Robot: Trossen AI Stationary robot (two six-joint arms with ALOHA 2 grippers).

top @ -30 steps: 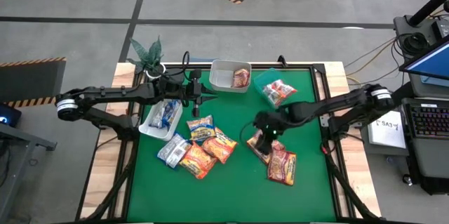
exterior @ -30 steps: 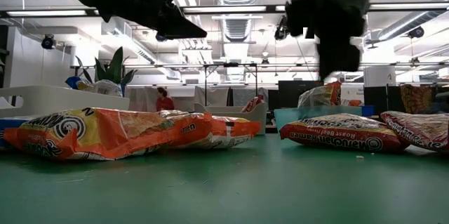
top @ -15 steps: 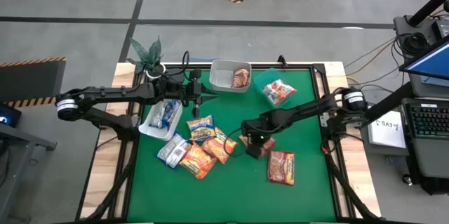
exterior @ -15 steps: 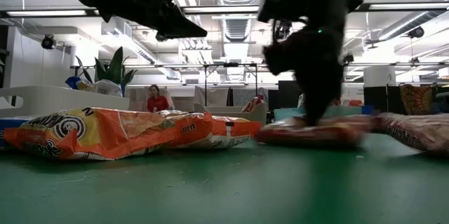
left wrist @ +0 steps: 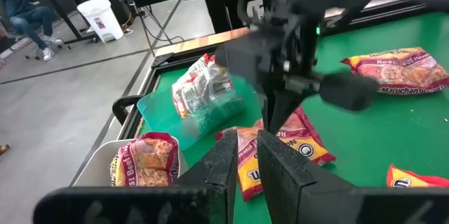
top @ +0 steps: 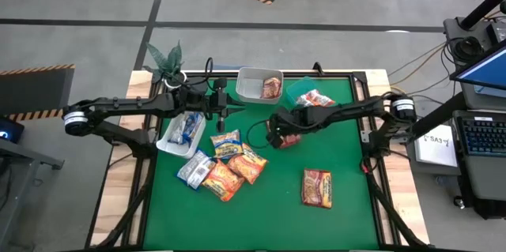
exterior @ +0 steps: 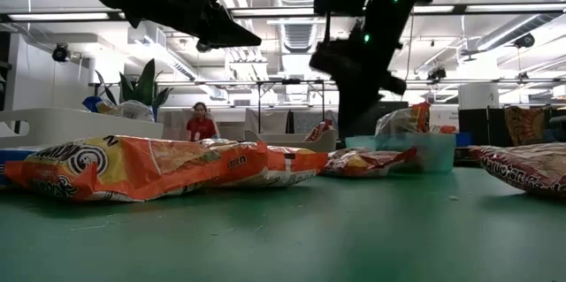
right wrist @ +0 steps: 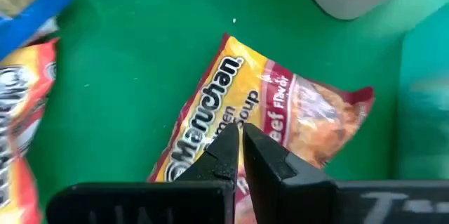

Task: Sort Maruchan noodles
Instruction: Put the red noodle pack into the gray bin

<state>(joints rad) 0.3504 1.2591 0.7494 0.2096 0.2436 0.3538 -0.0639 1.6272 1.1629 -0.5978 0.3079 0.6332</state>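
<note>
- your right hand [top: 277, 137] is pinched shut on a dark red noodle packet [right wrist: 273, 122], dragging it toward the tubs for sorting.
- your left hand [top: 237, 110] waits, fingers nearly together and empty, above the mat, right of the blue packets' tub [top: 168, 146].

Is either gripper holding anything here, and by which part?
The right gripper is shut on a red Maruchan packet, pinching its flat face. The left gripper holds nothing.
</note>
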